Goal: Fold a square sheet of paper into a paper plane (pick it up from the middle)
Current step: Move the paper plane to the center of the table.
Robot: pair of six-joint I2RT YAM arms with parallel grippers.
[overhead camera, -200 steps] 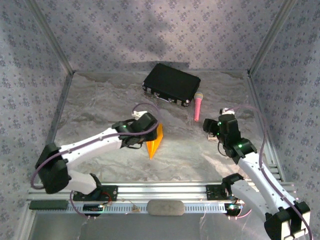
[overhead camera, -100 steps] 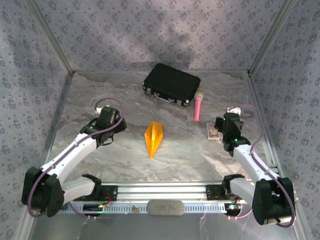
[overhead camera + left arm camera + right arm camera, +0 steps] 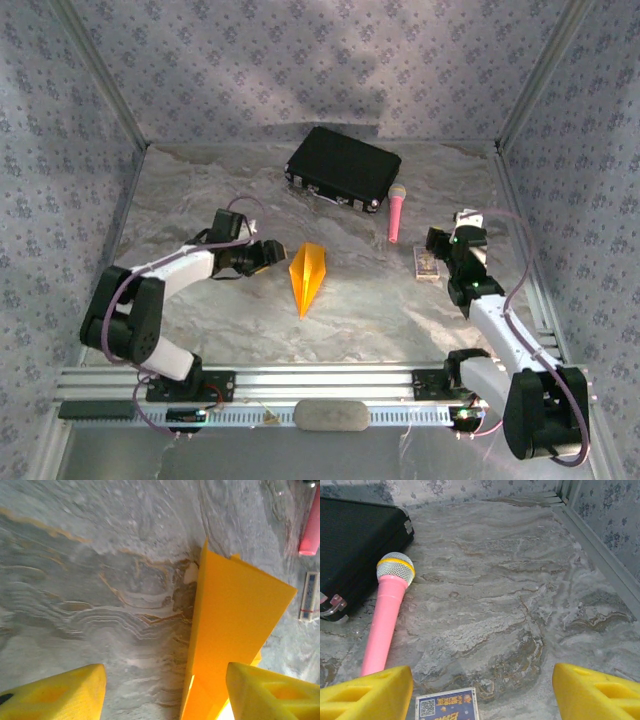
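Observation:
The orange-yellow paper plane (image 3: 307,277) lies flat mid-table as a creased pointed wedge, its tip toward the near edge. In the left wrist view the paper plane (image 3: 235,615) has a raised fold along its left side. My left gripper (image 3: 273,255) is low at the paper's left edge and open. In the left wrist view my left gripper (image 3: 165,695) has one yellow finger (image 3: 55,692) over bare table and the other (image 3: 270,690) over the paper. My right gripper (image 3: 436,252) is open with nothing between its fingers, out at the right.
A black case (image 3: 343,167) lies at the back centre, with a pink microphone (image 3: 396,212) just right of it. A small printed card (image 3: 427,263) lies under my right gripper (image 3: 480,695). Patterned walls and metal rails enclose the marbled table (image 3: 200,200).
My left arm pulled away to the left from the paper, then swung back so its gripper is at the paper's left edge again. The paper has stayed put. My right arm moved too.

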